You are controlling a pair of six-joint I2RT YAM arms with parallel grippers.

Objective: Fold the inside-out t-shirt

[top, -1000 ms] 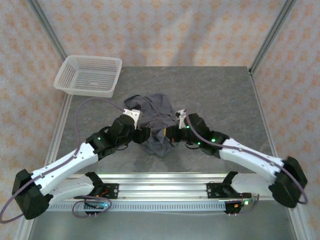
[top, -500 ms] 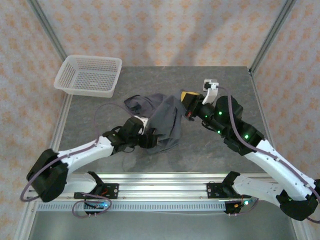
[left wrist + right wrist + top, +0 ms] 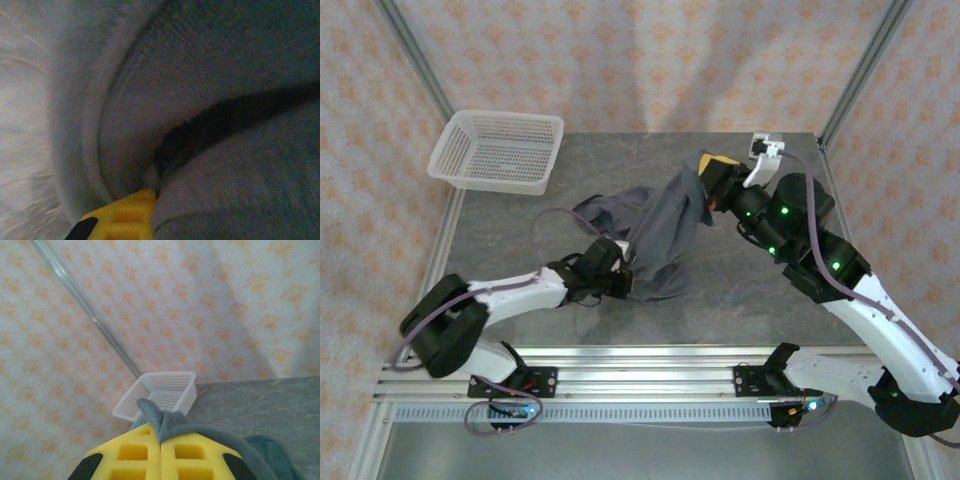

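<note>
Vs a second ago: both arms were huddled front-centre over a bunched heap. Now the right gripper (image 3: 712, 186) is up at back-right, jaws pinched tight on a fold of the inside-out t-shirt (image 3: 665, 235) - the cloth sticks up between its yellow fingers (image 3: 135, 452). The left gripper (image 3: 628, 281) is low at the shirt's near edge, closed on cloth. The shirt hangs stretched between the two over the table (image 3: 750, 290). White basket (image 3: 490, 183) sits at the back-left corner - well apart from the shirt.

Qty: 1 t-shirt (image 3: 662, 228), 1 basket (image 3: 492, 182), 1 table (image 3: 620, 160), 2 grippers – L gripper (image 3: 626, 281), R gripper (image 3: 160, 441).
</note>
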